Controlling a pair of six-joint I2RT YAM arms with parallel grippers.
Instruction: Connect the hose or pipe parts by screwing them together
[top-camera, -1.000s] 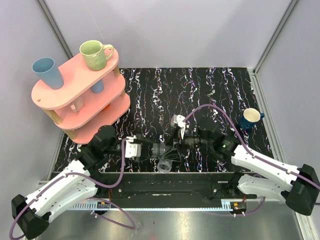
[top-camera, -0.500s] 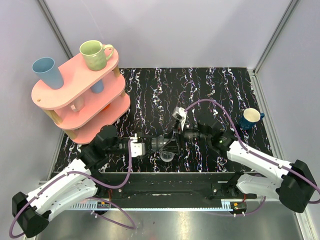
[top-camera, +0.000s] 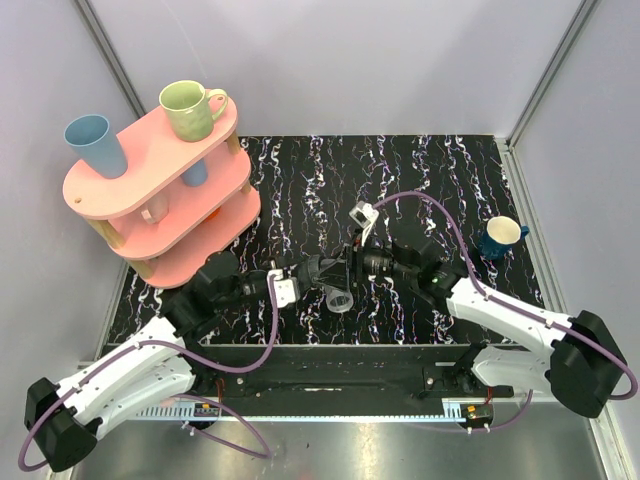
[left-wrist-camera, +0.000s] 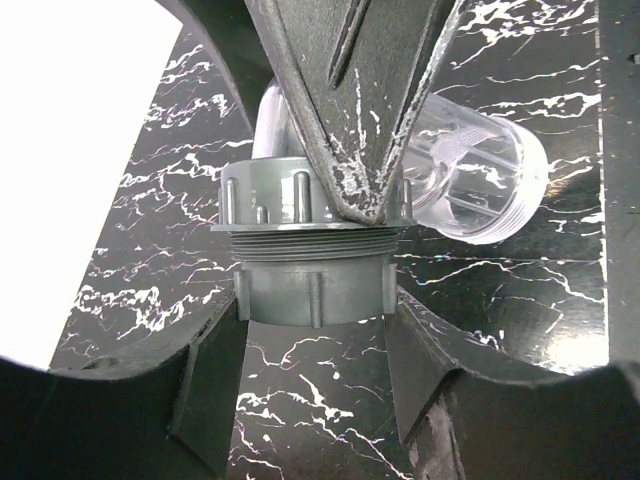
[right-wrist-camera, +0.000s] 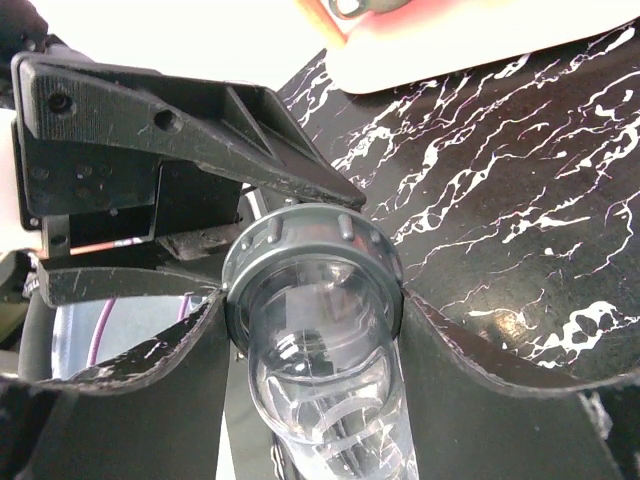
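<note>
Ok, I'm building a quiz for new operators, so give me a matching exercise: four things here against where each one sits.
1 green mug
2 dark blue mug
3 clear-ended fitting
4 grey threaded fitting

A in the left gripper
B on the pink rack, top shelf
C on the table, far right
D in the right gripper

Pairs: 1-B, 2-C, 3-D, 4-A

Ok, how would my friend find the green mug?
Look at the pink shelf at the back left of the table. The green mug stands on its top level, to the right of the blue cup. Up there, only it has a handle.
</note>
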